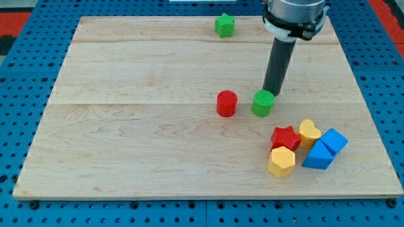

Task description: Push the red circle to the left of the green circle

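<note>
The red circle (226, 103) stands near the middle of the wooden board (126, 126). The green circle (263, 103) stands just to its right, with a small gap between them. My tip (271, 94) is at the green circle's upper right edge, touching it or very close; the rod rises from there to the view's top.
A green star (224, 25) lies near the board's top edge. At the lower right sits a cluster: a red star (285, 137), a yellow heart (308, 132), a yellow hexagon (281, 162), and two blue blocks (318, 156) (334, 140).
</note>
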Tool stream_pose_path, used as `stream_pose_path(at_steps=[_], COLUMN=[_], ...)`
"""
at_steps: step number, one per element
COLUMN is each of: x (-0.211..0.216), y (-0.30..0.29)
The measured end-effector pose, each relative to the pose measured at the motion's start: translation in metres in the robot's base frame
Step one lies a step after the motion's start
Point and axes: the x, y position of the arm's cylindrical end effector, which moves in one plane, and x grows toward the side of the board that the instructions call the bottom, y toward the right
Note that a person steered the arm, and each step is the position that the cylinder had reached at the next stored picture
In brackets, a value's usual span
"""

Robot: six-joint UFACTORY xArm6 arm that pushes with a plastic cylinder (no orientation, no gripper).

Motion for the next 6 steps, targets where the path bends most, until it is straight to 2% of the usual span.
stream_pose_path(at_steps=[1, 3, 4, 5, 6], x=[0.035, -0.037, -0.016, -0.003, -0.004], y=[-0.007, -0.023, -0.070, -0.085, -0.118])
